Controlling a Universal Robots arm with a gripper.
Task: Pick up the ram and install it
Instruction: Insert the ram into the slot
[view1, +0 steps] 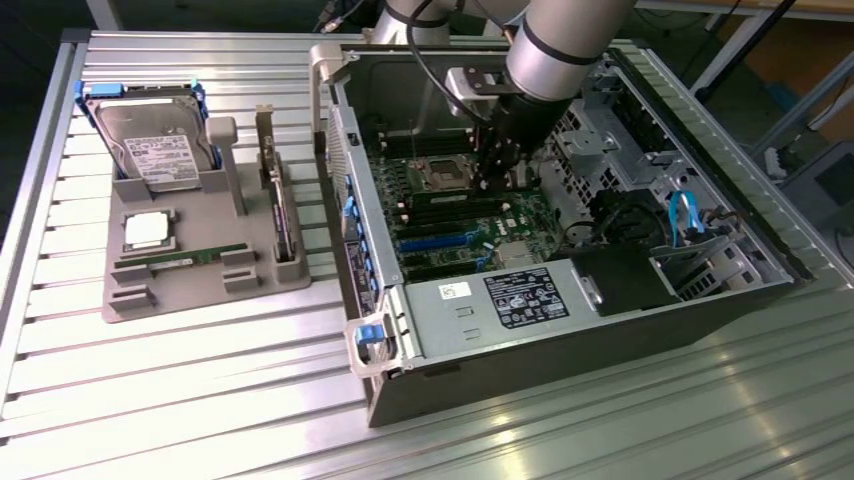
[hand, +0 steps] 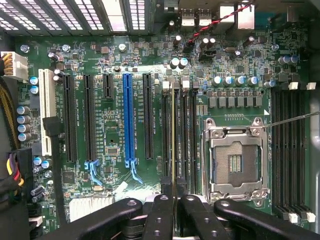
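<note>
The grey, silver-jointed arm (view1: 567, 35) reaches down from the far edge into an open dark computer case (view1: 561, 360) lying on its side. Its black gripper (view1: 505, 175) points straight down over the green motherboard (view1: 454, 215).

In the wrist view the black fingers (hand: 161, 210) of the gripper (hand: 173, 200) are clenched on the ram (hand: 173, 140), a thin green circuit-board stick seen edge-on. It runs parallel to the long black memory slots (hand: 187, 135), over them. The square metal-framed processor socket (hand: 235, 160) lies just beyond those memory slots. Whether the stick's lower edge touches a slot cannot be told.

The case rests on a ribbed aluminium tabletop (view1: 200, 400). On the exterior view's left, apart from the case, sits a grey moulded tray (view1: 200, 290). It carries a silver hard drive (view1: 154, 140) standing tilted, a square silver processor chip (view1: 147, 230), a second green memory stick (view1: 180, 262) lying flat, and an expansion card (view1: 276, 210) standing on edge.

The case's upright wall (view1: 350, 140) stands between the tray and the board. A perforated metal drive cage (view1: 627, 130) closes the exterior view's right, and a labelled power-supply box (view1: 534, 295) the near end. Bare tabletop lies in front of the case and the tray.
</note>
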